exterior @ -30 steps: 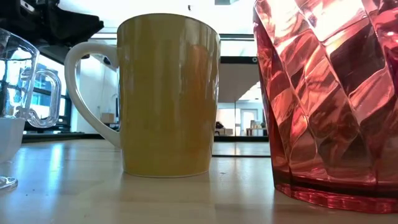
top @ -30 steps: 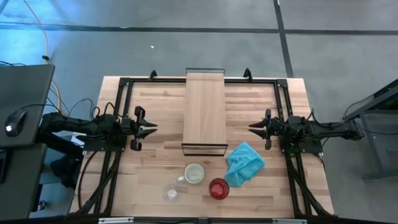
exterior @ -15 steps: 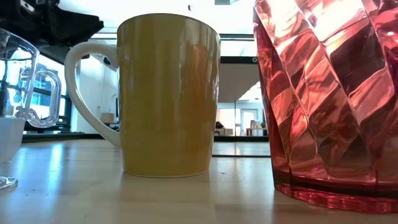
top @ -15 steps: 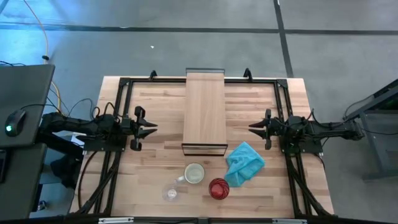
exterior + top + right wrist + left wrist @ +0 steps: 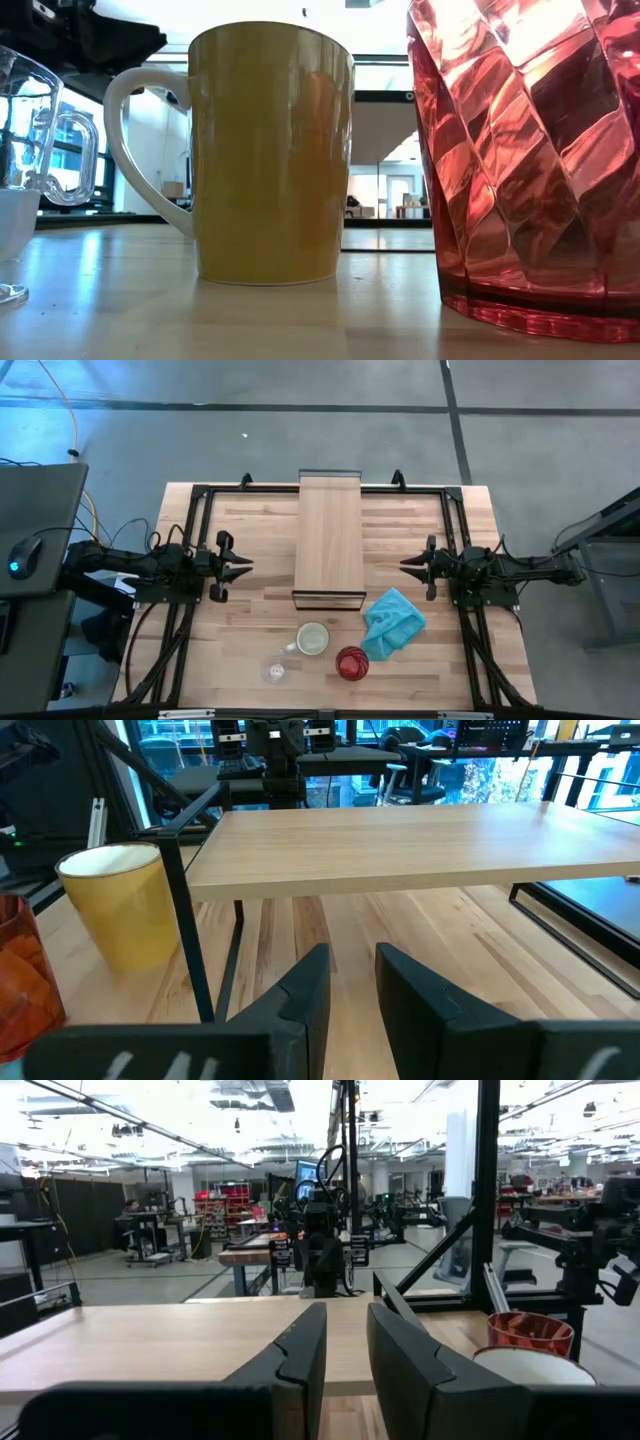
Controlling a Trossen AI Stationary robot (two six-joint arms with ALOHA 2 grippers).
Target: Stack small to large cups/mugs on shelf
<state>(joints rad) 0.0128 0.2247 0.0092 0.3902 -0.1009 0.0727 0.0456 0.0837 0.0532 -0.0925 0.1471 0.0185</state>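
Note:
The shelf (image 5: pixel 328 540), a long light-wood board on dark end frames, stands on the tabletop's middle, reaching to the far edge. Near the front edge three vessels stand upright on their bases. They are the yellow mug (image 5: pixel 312 639), the red cup (image 5: pixel 351 662) and the small clear glass (image 5: pixel 276 671). My left gripper (image 5: pixel 245 568) hovers left of the shelf. My right gripper (image 5: pixel 405 566) hovers right of it. Both point level at the shelf. In the wrist views my left gripper (image 5: pixel 346 1315) and my right gripper (image 5: pixel 352 960) each show a narrow gap with nothing in it.
A crumpled teal cloth (image 5: pixel 392 622) lies right of the shelf's near end, close to the red cup. A dark frame (image 5: pixel 200 495) runs along the table's edges. The low view is filled by the mug (image 5: pixel 270 150) and the red cup (image 5: pixel 530 160).

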